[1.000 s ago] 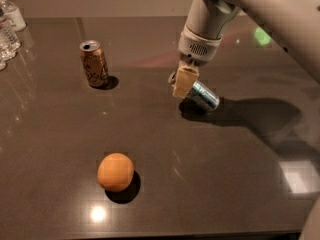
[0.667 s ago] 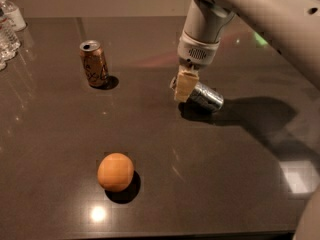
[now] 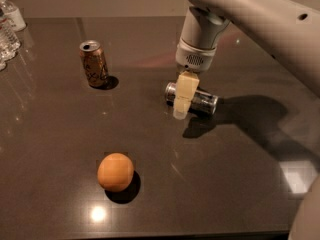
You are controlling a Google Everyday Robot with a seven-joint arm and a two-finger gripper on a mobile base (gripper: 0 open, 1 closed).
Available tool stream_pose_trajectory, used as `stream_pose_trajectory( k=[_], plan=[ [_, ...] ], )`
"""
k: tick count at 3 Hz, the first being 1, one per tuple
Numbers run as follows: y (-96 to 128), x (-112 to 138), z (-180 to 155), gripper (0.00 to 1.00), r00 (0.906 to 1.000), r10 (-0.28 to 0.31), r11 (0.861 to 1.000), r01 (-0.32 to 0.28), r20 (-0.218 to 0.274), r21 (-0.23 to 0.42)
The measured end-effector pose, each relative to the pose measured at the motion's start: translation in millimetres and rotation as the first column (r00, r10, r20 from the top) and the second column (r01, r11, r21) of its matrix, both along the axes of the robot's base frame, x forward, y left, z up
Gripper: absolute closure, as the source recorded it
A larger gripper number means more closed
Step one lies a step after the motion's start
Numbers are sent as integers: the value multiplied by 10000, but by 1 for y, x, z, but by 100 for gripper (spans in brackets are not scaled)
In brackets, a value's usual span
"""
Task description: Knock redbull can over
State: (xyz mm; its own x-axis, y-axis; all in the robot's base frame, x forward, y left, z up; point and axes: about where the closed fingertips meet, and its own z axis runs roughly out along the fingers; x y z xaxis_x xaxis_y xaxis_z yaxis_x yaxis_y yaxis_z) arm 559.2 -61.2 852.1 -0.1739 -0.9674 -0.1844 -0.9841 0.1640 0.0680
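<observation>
The redbull can is a slim silver can with bluish markings. It lies on its side on the dark table, right of centre, with its long axis running left to right. My gripper hangs from the white arm and points down directly in front of the can's left end, covering part of it. I cannot tell whether it touches the can.
A wider brown-gold can stands upright at the back left. An orange sits near the front left. Clear plastic water bottles stand at the far left edge. The table's front edge runs along the bottom.
The can, held tilted in my gripper before, has turned from a diagonal to a more level left-to-right lie. My gripper has come down and slightly nearer, in front of the can's left end.
</observation>
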Motion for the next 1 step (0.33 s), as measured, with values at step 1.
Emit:
stream_pose_trajectory(
  k=[1],
  plan=[
    [0,0,0,0,10000,0,10000,0,1,1]
  ],
)
